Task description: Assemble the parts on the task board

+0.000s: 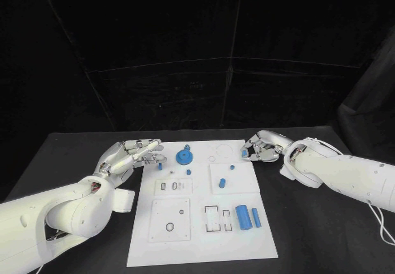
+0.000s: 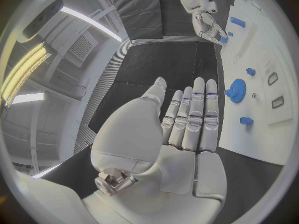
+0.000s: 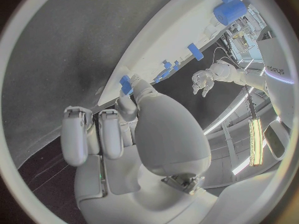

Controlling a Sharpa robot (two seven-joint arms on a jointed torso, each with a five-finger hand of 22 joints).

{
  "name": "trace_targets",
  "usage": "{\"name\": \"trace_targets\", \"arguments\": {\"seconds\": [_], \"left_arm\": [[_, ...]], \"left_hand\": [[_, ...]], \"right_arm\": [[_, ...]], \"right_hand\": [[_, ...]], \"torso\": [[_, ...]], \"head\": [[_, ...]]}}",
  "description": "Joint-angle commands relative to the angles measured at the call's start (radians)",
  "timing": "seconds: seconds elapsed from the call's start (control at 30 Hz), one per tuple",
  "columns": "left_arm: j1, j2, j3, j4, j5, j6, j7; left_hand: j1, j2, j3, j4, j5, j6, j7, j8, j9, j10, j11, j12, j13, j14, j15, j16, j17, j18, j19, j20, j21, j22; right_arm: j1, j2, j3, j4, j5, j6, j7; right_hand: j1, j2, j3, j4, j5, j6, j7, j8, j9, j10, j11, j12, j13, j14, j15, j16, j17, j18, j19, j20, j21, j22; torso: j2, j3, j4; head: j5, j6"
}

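A small blue part (image 3: 126,84) is sitting pinched at the right hand's (image 1: 262,147) fingertips, over the far right edge of the task board (image 1: 197,245). The left hand (image 1: 134,155) is hovering by the board's far left edge, fingers straight, grasping nothing.
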Motion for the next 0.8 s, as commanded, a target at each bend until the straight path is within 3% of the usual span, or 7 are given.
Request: {"name": "trace_targets", "arguments": {"seconds": [0.03, 0.23, 0.37, 0.5, 0.8], "left_arm": [[0.001, 0.000, 0.001, 0.001, -0.006, 0.012, 0.002], [0.001, 0.000, 0.001, 0.001, -0.006, 0.012, 0.001], [0.001, -0.001, 0.001, 0.001, -0.006, 0.012, 0.000], [0.001, -0.003, 0.001, 0.002, -0.006, 0.012, 0.000], [0.001, -0.007, 0.001, 0.005, -0.006, 0.011, 0.001]], "left_hand": [[0.001, 0.009, 0.002, -0.009, 0.002, 0.005, 0.002, -0.006, 0.000, 0.004, 0.000, -0.005, 0.000, 0.003, 0.000, -0.004, 0.002, 0.015, 0.009, -0.001, -0.003, -0.002], [0.001, 0.009, 0.002, -0.009, 0.002, 0.005, 0.002, -0.006, 0.000, 0.004, 0.000, -0.005, 0.000, 0.003, 0.000, -0.004, 0.002, 0.015, 0.009, -0.001, -0.003, -0.002], [0.001, 0.009, 0.002, -0.009, 0.002, 0.005, 0.002, -0.006, 0.000, 0.004, 0.000, -0.005, 0.000, 0.003, 0.000, -0.004, 0.002, 0.015, 0.009, -0.001, -0.003, -0.002], [0.001, 0.009, 0.002, -0.009, 0.002, 0.005, 0.002, -0.006, 0.000, 0.004, 0.000, -0.005, 0.000, 0.003, 0.000, -0.004, 0.002, 0.015, 0.009, -0.001, -0.003, -0.002], [0.001, 0.009, 0.002, -0.009, 0.002, 0.005, 0.002, -0.006, 0.000, 0.004, 0.000, -0.005, 0.000, 0.003, 0.000, -0.004, 0.002, 0.015, 0.009, -0.001, -0.003, -0.002]], "right_arm": [[0.002, 0.001, 0.000, 0.001, 0.005, 0.010, 0.014], [0.002, 0.002, 0.000, 0.002, 0.007, -0.002, 0.016], [0.002, 0.002, 0.001, 0.007, 0.008, -0.040, 0.013], [0.002, -0.005, 0.001, 0.031, 0.009, -0.091, 0.000], [0.011, -0.038, 0.002, 0.193, 0.023, -0.158, -0.123]], "right_hand": [[0.004, 0.020, 0.014, -0.003, -0.012, 0.018, -0.004, 0.010, 0.002, 0.006, -0.009, 0.008, 0.005, 0.062, -0.010, 0.002, 0.062, 0.000, 0.002, -0.007, 0.004, 0.099], [0.016, 0.040, 0.042, -0.017, -0.024, 0.050, -0.015, 0.021, 0.005, 0.014, -0.018, 0.018, 0.015, 0.064, -0.017, 0.006, 0.072, -0.002, 0.010, -0.013, 0.009, 0.110], [0.028, 0.059, 0.075, -0.033, -0.054, 0.066, -0.021, 0.024, 0.005, 0.018, -0.024, 0.021, 0.019, 0.066, -0.023, 0.009, 0.078, -0.004, 0.016, -0.020, 0.012, 0.119], [0.019, 0.057, 0.080, -0.033, -0.054, 0.068, -0.021, 0.024, 0.005, 0.021, -0.024, 0.023, 0.022, 0.067, -0.023, 0.011, 0.083, -0.005, 0.020, -0.021, 0.015, 0.124], [-0.003, 0.050, 0.092, -0.033, -0.034, 0.069, -0.021, 0.020, 0.002, 0.024, -0.024, 0.022, 0.022, 0.067, -0.024, 0.012, 0.085, -0.006, 0.023, -0.022, 0.017, 0.128]], "torso": [[0.000, 0.0001, -0.0009], [0.000, -0.0001, 0.0001], [0.000, -0.0002, 0.0002], [-0.001, -0.0005, -0.0003], [-0.003, -0.0036, 0.0005]], "head": [[-0.001, -0.002], [-0.001, -0.004], [-0.001, -0.006], [0.000, -0.007], [0.004, -0.009]]}}
